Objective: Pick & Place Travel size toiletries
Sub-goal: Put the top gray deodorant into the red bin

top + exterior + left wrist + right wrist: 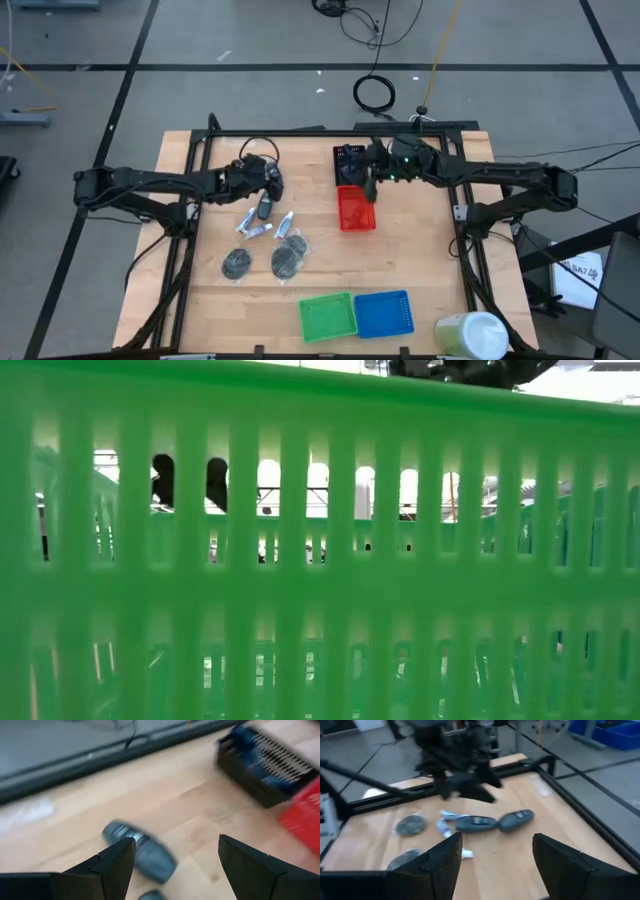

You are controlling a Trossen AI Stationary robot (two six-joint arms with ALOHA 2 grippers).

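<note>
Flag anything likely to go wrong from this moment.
The open left gripper hangs over two mini bottles lying end to end; closing could nudge the second one or catch both. The right gripper, open with nothing between its fingers, sits well above the red basket and is unlikely to shove it.

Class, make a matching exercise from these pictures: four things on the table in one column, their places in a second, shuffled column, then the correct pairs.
Things:
1. red basket
2. black basket
3. blue basket
4. round pads

Places:
A. by the table's far edge
B. beside the green basket
C. under the right gripper
D. nearer the camera than the left gripper

Pairs: 1-C, 2-A, 3-B, 4-D
</note>
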